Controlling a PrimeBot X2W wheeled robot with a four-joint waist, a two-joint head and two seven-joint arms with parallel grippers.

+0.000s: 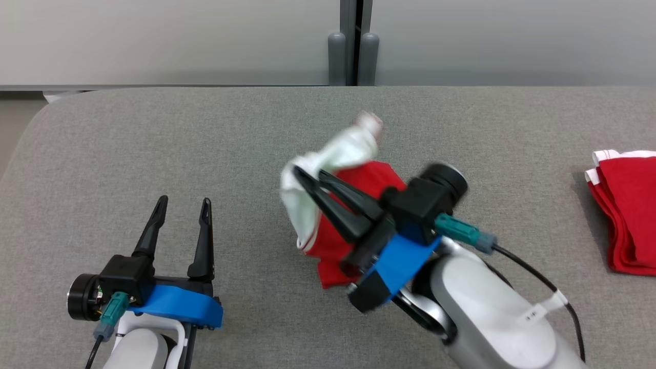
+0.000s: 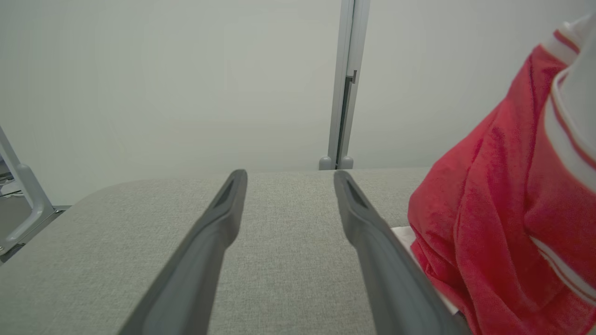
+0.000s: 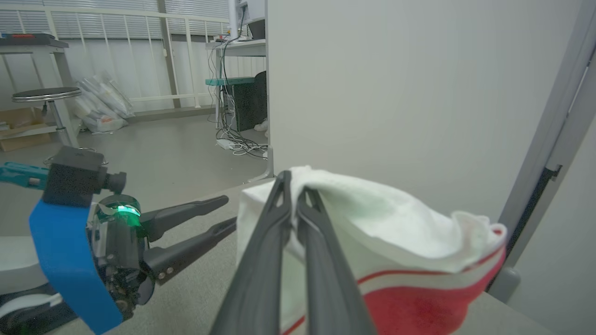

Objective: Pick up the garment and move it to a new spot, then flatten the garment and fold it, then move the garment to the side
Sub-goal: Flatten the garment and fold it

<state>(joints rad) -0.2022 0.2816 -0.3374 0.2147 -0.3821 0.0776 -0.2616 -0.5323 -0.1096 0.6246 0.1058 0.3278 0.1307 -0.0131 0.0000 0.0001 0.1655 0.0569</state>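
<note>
Over the middle of the grey table [image 1: 154, 133], the garment [image 1: 341, 154] hangs as a crumpled bundle, white on the upper side and red with white stripes below. Whether its lowest fold touches the surface I cannot tell. It looks like a soft, terry-like fabric, light and without any stiffness. So I judge it will sag and bunch wherever it is not supported, and it should not slip easily from a firm pinch. The right claw [image 1: 309, 171] has its two fingers pressed almost together on a white edge near the top of the bundle, pinching the garment there. A single pinch point lets the rest fall in folds. For the flattening, I think it is better to take hold at a hem or at two corners, so that the cloth opens by its own weight. The left claw [image 1: 184, 200] hovers over the front-left of the table and well apart from the garment, with fingers spread and nothing between them. At the far right edge a folded red pile [image 1: 625, 215] lies on the table.
</note>
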